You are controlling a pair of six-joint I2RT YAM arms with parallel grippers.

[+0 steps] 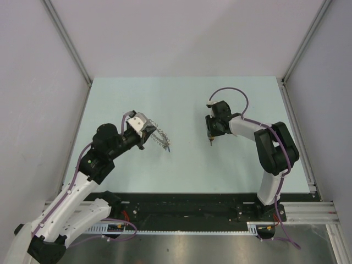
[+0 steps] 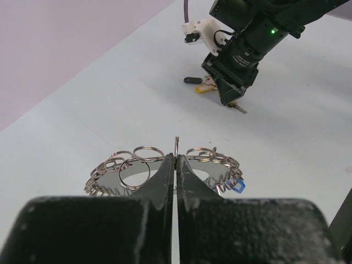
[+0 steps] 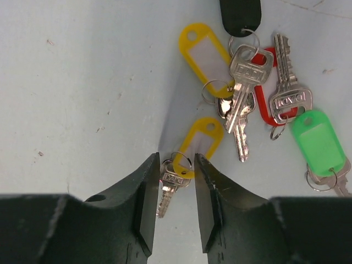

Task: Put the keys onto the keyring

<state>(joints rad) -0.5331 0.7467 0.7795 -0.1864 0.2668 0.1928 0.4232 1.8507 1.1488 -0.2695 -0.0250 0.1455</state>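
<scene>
The keyring (image 2: 107, 177) is a large flat grey ring fringed with small silvery split rings, and a blue tag (image 2: 238, 186) hangs at its right. My left gripper (image 2: 176, 159) is shut on its rim and holds it well above the table; from above the keyring (image 1: 159, 136) juts out to the gripper's right. The keys (image 3: 242, 88) lie in a loose pile with yellow, red, green and black tags. My right gripper (image 3: 176, 159) is down at the table with its fingers straddling one key (image 3: 168, 187) on a yellow tag (image 3: 201, 140). The left finger touches the key's head and a gap shows at the right finger.
The pale blue table (image 1: 181, 99) is walled at the back and both sides. A black rail (image 1: 187, 206) with the arm bases runs along the near edge. In the left wrist view, my right gripper (image 2: 231, 98) stands over the key pile (image 2: 206, 88), well beyond the keyring.
</scene>
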